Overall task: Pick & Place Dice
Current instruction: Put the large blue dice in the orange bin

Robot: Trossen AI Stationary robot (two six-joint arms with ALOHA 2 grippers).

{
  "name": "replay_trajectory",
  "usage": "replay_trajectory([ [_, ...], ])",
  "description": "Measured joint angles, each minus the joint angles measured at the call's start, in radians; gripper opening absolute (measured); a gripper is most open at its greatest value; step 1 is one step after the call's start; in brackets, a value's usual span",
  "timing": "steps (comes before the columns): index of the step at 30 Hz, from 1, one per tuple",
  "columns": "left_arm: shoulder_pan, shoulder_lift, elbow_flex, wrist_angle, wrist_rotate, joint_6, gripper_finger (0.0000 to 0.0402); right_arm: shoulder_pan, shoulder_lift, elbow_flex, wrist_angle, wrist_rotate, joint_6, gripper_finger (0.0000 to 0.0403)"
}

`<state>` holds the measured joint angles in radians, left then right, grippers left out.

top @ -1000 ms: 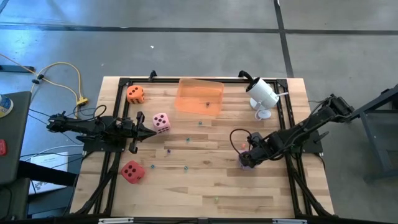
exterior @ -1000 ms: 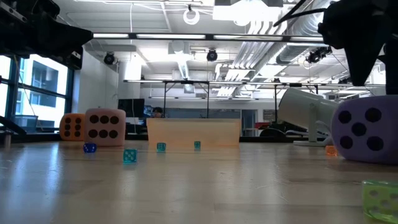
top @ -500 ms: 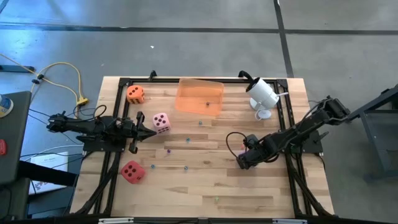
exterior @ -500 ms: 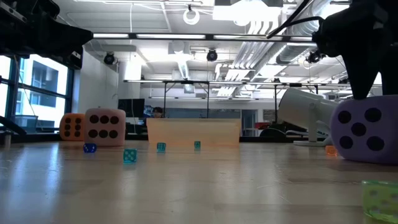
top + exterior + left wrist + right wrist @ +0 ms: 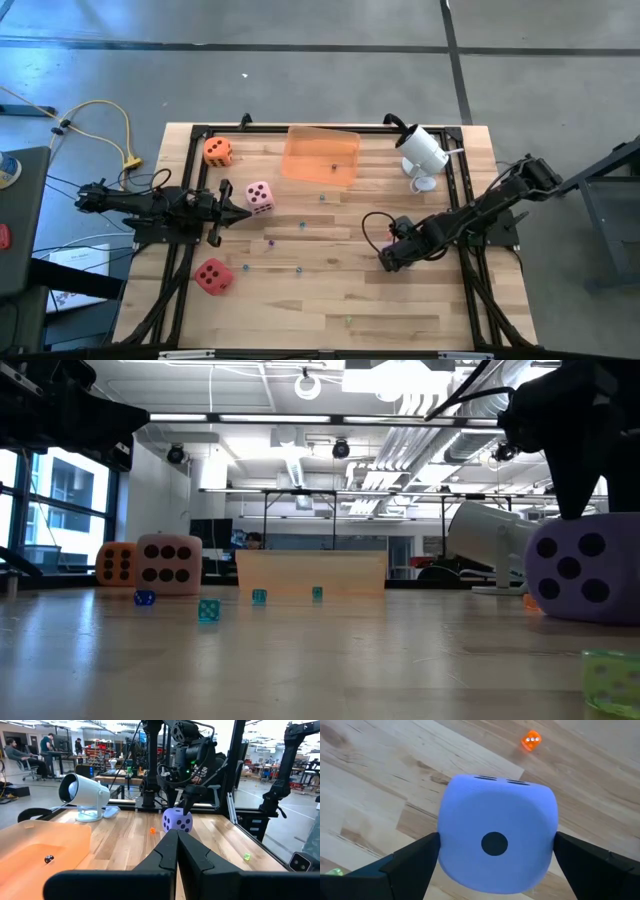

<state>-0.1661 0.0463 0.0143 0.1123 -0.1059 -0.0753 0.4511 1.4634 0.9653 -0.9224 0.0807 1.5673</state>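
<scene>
Right end effector [image 5: 495, 865]: fingers spread wide, flanking purple die [image 5: 496, 834] on counter [image 5: 330, 300], right of centre | Left end effector [image 5: 176, 845]: clenched, empty, beside pink die [image 5: 259, 196] | Orange die [image 5: 217, 151], red die [image 5: 212, 275]: left side.

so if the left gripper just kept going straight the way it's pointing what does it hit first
Probably the purple die. The shut left gripper points across the table straight at it, with only boards and tiny dice showing between; the right gripper straddles that die. Depth is hard to judge, though.
</scene>
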Motion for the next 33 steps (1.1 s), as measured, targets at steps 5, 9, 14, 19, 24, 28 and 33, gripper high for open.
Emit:
replay_trajectory([
  [5, 0.000, 0.000, 0.000, 0.000, 0.000, 0.000, 0.0001, 0.000, 0.001, 0.000, 0.004, 0.000, -0.001, 0.0376],
  [9, 0.000, 0.000, 0.000, 0.000, 0.000, 0.000, 0.0001, -0.008, 0.020, 0.001, 0.003, -0.004, -0.002, 0.0376],
  [14, 0.000, 0.000, 0.000, 0.000, 0.000, -0.001, 0.0001, -0.027, 0.066, 0.007, 0.001, -0.039, -0.031, 0.0376],
  [19, 0.000, 0.000, 0.000, 0.000, 0.000, -0.001, 0.0001, -0.040, 0.072, 0.006, 0.008, -0.035, -0.054, 0.0376],
  [24, 0.000, 0.000, 0.000, 0.000, 0.000, -0.003, 0.0001, -0.040, 0.072, 0.005, 0.001, -0.035, -0.054, 0.0376],
  [28, 0.000, 0.000, 0.000, 0.000, 0.000, -0.003, 0.0001, -0.052, 0.073, 0.005, 0.002, -0.039, -0.068, 0.0376],
  [33, 0.000, 0.000, 0.000, 0.000, 0.000, -0.003, 0.0001, -0.067, 0.073, 0.004, 0.002, -0.046, -0.079, 0.0376],
])
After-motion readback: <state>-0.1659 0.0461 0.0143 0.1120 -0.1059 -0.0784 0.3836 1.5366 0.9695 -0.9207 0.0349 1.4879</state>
